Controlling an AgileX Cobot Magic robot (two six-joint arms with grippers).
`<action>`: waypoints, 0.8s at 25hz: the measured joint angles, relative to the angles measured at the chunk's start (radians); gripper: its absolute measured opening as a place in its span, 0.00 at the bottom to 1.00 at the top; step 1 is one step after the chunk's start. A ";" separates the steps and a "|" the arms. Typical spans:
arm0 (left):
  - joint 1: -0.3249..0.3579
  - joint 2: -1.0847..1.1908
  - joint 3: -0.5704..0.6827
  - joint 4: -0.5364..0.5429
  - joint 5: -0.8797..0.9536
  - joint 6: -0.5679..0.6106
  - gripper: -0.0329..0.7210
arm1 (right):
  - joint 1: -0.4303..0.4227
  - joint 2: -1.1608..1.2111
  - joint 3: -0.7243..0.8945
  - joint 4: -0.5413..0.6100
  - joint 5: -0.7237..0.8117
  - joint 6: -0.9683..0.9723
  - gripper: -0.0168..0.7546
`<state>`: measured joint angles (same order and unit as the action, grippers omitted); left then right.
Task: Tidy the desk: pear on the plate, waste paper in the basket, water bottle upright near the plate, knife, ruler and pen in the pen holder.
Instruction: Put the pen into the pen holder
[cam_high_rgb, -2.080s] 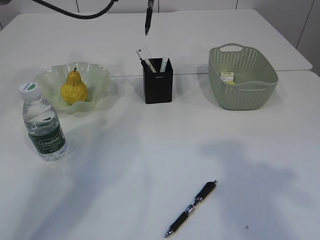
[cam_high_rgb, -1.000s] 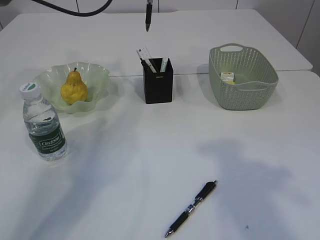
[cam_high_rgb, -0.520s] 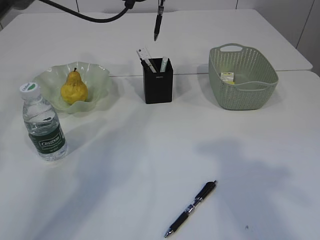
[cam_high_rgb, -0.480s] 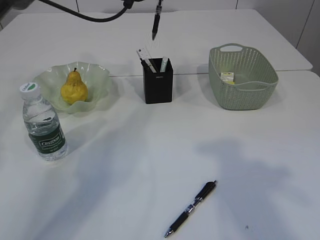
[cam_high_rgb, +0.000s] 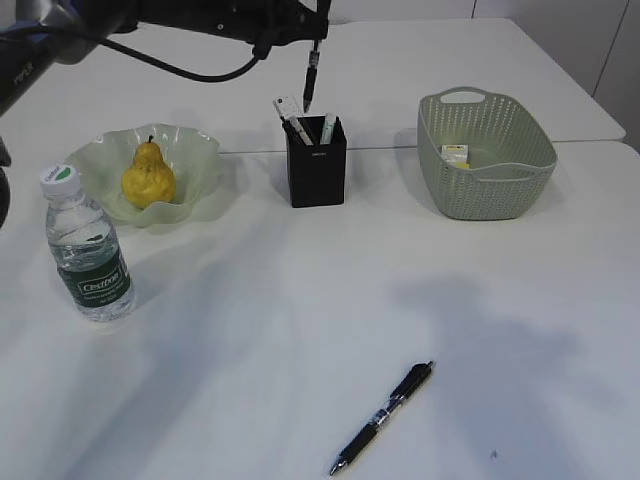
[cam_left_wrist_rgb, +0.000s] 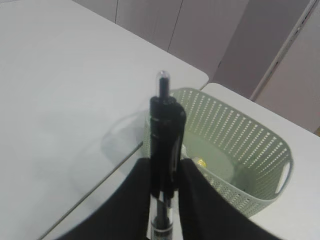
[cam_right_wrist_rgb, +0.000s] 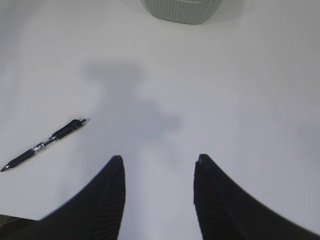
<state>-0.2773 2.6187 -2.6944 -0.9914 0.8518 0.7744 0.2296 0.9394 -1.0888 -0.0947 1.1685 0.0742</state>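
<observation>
Large plain white desk (cam_high_rgb: 300, 300), pale wall panels behind. Upper centre: black square pen holder (cam_high_rgb: 317, 165) with short clear plastic ruler (cam_high_rgb: 288, 108) and other sticks inside. Directly above it, black pen (cam_high_rgb: 311, 72) hanging tip-down, pinched between narrow jaws of left gripper (cam_left_wrist_rgb: 165, 187); grip possibly loosening, hard to judge. Left: yellow speckled pear (cam_high_rgb: 148, 176) in wavy pale green glass plate (cam_high_rgb: 200, 150); clear plastic water bottle (cam_high_rgb: 87, 250) upright just below. Upper right: pale green perforated basket (cam_high_rgb: 485, 190) holding yellow-white waste paper (cam_high_rgb: 455, 154). Lower centre: second black pen (cam_high_rgb: 382, 417) lying flat. Right gripper (cam_right_wrist_rgb: 159, 167) wide apart, empty, above bare tabletop.
</observation>
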 joint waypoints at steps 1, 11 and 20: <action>0.000 0.005 0.000 0.000 -0.005 0.005 0.20 | 0.000 0.000 0.000 0.000 0.000 0.000 0.50; 0.000 0.019 0.000 -0.005 -0.014 0.030 0.21 | 0.000 0.000 0.000 0.002 -0.005 0.000 0.50; -0.001 0.019 0.000 -0.005 -0.013 0.036 0.22 | 0.000 0.000 0.000 0.007 -0.027 -0.001 0.50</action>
<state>-0.2783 2.6380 -2.6944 -0.9960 0.8391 0.8106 0.2296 0.9394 -1.0888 -0.0881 1.1417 0.0735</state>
